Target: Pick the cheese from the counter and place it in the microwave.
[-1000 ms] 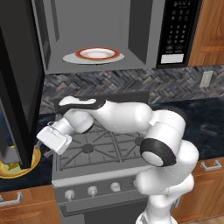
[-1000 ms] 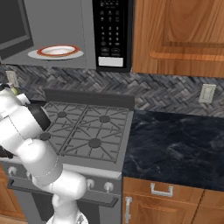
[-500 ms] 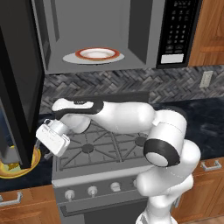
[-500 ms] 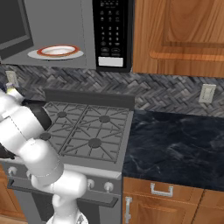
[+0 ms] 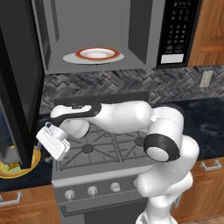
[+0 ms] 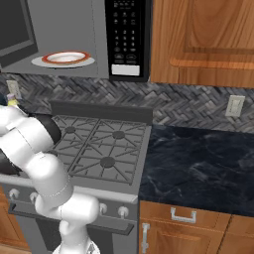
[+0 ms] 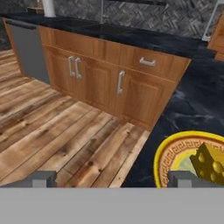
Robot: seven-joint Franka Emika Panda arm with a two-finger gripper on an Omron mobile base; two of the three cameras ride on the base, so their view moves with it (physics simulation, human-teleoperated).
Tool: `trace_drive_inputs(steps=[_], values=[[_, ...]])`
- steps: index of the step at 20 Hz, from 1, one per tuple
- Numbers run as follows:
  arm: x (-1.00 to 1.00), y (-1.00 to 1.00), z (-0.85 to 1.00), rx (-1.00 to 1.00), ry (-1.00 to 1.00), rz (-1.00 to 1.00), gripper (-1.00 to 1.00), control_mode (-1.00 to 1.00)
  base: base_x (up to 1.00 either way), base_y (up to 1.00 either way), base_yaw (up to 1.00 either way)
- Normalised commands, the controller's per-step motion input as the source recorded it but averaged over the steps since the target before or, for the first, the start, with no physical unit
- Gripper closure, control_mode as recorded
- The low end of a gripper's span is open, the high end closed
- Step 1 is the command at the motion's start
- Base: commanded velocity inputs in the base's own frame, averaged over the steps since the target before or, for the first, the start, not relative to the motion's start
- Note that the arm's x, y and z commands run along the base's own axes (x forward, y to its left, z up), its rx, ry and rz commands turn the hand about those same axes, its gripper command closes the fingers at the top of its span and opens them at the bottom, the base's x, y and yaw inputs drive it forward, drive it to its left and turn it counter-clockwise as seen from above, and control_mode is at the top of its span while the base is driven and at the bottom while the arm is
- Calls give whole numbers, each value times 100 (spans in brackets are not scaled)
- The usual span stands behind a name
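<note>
At about 4 o'clock in the hand view, one cheese (image 7: 211, 164) wedge, yellow with holes, sits in one round yellow-orange dish (image 7: 168, 154) with a patterned rim. The dish rests on the dark marbled tabletop (image 7: 197, 100), close to its edge. The two fingers (image 7: 43, 178) stand well apart at the bottom of that view, open and holding nothing; the right one lies just in front of the dish, near the cheese, and whether it touches either cannot be told. Beyond, at 12 o'clock, runs a row of brown cabinets (image 7: 109, 70) with four metal handles, over a wooden floor (image 7: 57, 131).

From the left base view, the arm reaches toward 9 o'clock, and the hand (image 5: 53, 142) hangs low at the left edge of the stove (image 5: 100, 144), beside the dish (image 5: 15, 169) at 8 o'clock. The cheese itself is partly hidden there behind the black door (image 5: 17, 83). One microwave (image 5: 105, 35) stands open above the stove, with one red-rimmed white plate (image 5: 97, 54) on its round turntable; its keypad sits at 1 o'clock.

From the right base view, the microwave (image 6: 74, 34) holds the same plate (image 6: 65, 57) at 11 o'clock. The stove (image 6: 94, 149) shows four burners in that view. One wall outlet (image 6: 234, 106) sits at 3 o'clock above the tabletop (image 6: 198, 163).
</note>
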Motion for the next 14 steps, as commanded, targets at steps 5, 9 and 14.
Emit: trace_drive_inputs(steps=[5,9,14], values=[[49,2,0,4,-6,0,-100,-100,0,0,0],[44,26,-1,5,-4,0,-100,-100,0,0,0],[25,52,-2,4,-4,0,-100,-100,0,0,0]])
